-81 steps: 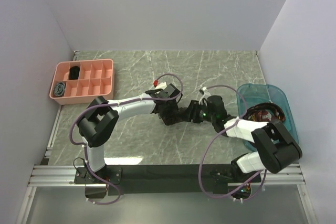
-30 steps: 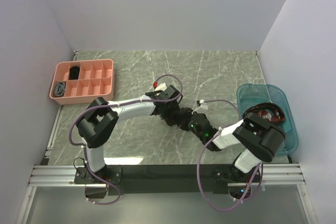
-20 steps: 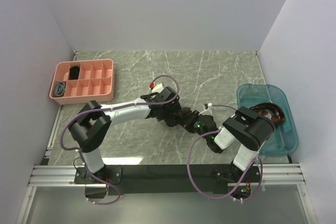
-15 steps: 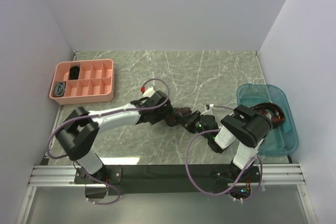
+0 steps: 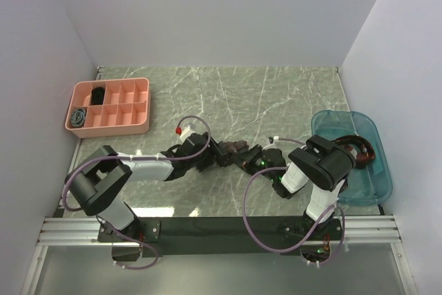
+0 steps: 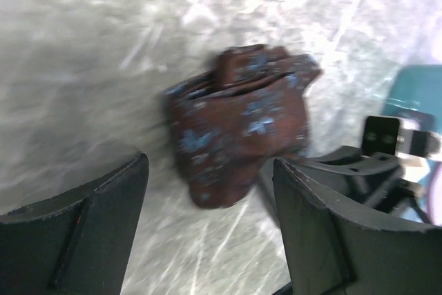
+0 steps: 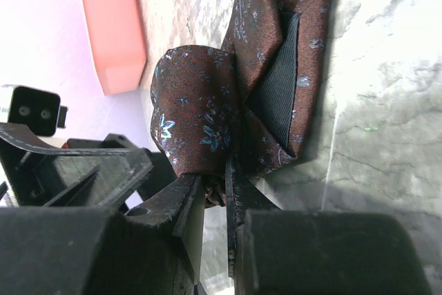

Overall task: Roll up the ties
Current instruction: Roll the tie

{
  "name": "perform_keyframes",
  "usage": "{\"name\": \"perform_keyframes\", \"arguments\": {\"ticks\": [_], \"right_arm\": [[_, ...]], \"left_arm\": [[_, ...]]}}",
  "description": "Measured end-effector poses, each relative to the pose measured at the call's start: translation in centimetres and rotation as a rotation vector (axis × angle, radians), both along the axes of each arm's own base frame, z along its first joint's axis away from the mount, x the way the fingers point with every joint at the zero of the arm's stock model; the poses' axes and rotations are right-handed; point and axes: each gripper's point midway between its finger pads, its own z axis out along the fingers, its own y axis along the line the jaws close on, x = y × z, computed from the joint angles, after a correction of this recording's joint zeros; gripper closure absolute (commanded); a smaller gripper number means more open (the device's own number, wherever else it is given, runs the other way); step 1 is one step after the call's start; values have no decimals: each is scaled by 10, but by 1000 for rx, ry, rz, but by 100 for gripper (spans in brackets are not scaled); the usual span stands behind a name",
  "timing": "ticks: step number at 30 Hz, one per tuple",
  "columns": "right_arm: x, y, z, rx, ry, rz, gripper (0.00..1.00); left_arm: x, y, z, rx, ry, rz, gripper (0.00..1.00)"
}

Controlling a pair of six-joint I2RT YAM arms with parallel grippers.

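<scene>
Right fingers (image 7: 214,183) pinch the rolled tie (image 7: 207,101), seemingly at its edge, on the bench (image 7: 373,101). Left fingers (image 6: 207,174) stand open, apart from it.

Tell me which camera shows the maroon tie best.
Right wrist: the maroon tie fills the frame, sharp, pinched in the right gripper. Left wrist shows it whole but blurred; top external, only a small dark lump.

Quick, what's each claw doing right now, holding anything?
Left claw: open, holding nothing.
Right claw: closed on the brown patterned tie.
</scene>
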Motion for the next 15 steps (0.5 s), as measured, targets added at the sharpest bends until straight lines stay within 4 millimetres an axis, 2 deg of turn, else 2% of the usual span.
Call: {"name": "perform_keyframes", "arguments": {"ticks": [6,15], "right_arm": [[1,11,0,20,10,42,100],[6,16,1,39,19,56,100]], "left_arm": [[5,-17,1,-81,-37,-38,26],[9,-19,1,-131,-64,-52,28]]}}
